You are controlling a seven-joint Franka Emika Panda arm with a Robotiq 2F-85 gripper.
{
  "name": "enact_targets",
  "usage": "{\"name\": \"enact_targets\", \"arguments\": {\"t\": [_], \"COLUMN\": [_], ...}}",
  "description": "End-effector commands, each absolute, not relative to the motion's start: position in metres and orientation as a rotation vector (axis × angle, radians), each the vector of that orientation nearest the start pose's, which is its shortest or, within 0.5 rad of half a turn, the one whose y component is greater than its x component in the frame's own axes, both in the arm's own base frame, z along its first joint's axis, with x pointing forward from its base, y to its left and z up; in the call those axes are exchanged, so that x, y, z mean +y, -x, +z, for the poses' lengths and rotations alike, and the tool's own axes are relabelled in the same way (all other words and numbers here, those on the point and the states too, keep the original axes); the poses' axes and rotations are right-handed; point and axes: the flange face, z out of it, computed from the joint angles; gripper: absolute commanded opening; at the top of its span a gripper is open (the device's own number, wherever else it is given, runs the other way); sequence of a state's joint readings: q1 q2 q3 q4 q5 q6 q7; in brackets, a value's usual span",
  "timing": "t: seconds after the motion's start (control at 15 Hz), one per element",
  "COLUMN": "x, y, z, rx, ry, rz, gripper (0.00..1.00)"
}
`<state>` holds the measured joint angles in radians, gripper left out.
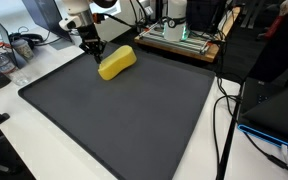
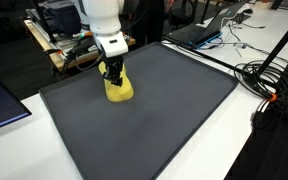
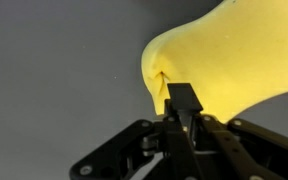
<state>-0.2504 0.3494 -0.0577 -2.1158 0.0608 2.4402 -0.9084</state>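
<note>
One pincer (image 1: 92, 47), closed on the sponge (image 1: 118, 62) end, dents its soft foam; the rest lies flat on the mat (image 1: 124, 115).

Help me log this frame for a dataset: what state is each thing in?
Dark grey flat mat: spread out on the white table.
Soft yellow rounded block: lying on the mat, one end pinched and dented.
Robotiq gripper: shut on the block's end.
</note>
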Motion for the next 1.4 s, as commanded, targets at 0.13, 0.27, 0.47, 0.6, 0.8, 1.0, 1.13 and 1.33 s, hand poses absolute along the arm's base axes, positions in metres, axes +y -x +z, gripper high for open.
{"name": "enact_targets", "arguments": {"t": [0.13,0.27,0.47,0.6,0.8,1.0,1.13,1.33], "x": [-0.182,-0.186,-0.189,-0.19,-0.193,-0.193,-0.194,-0.196], "y": [-0.552,-0.555,-0.559,-0.56,-0.562,-0.563,-0.564,-0.563], "z": [0.184,0.181,0.177,0.175,0.174,0.17,0.169,0.166], "rx": [-0.904,-0.915,-0.922,-0.923,-0.924,-0.923,-0.924,-0.916], "ry": [2.841,2.813,2.785,2.774,2.765,2.752,2.749,2.744], "rz": [0.14,0.16,0.188,0.203,0.22,0.234,0.23,0.233], "gripper": [0.03,0.03,0.03,0.03,0.03,0.03,0.03,0.03]}}
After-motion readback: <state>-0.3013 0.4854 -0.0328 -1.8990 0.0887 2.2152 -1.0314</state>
